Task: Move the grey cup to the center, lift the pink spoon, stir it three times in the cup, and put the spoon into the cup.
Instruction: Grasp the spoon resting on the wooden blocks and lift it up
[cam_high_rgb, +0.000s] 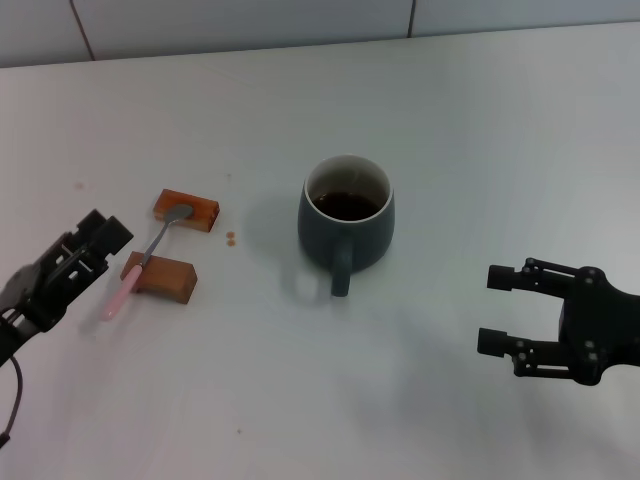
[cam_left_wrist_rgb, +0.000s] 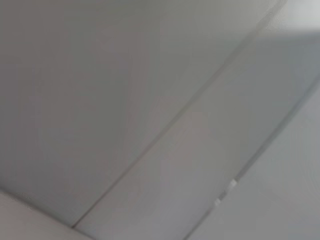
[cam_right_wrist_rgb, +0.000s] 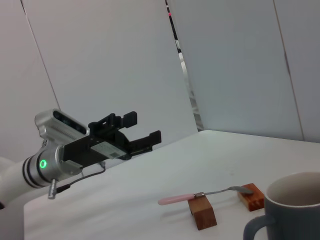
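Note:
The grey cup (cam_high_rgb: 346, 228) stands upright near the table's middle, dark liquid inside and its handle toward me; it also shows in the right wrist view (cam_right_wrist_rgb: 292, 212). The pink spoon (cam_high_rgb: 150, 251) lies across two brown blocks at the left, with its silver bowl on the far block and its pink end toward me. It also shows in the right wrist view (cam_right_wrist_rgb: 200, 195). My left gripper (cam_high_rgb: 106, 233) is open and empty, just left of the spoon and above the table; the right wrist view (cam_right_wrist_rgb: 144, 127) shows it too. My right gripper (cam_high_rgb: 498, 311) is open and empty, right of the cup.
The far brown block (cam_high_rgb: 190, 211) and the near brown block (cam_high_rgb: 160, 277) hold the spoon up off the white table (cam_high_rgb: 330, 400). Small orange crumbs (cam_high_rgb: 231, 238) lie between the blocks and the cup. A panelled wall (cam_high_rgb: 250, 20) runs behind the table. The left wrist view shows only wall panels.

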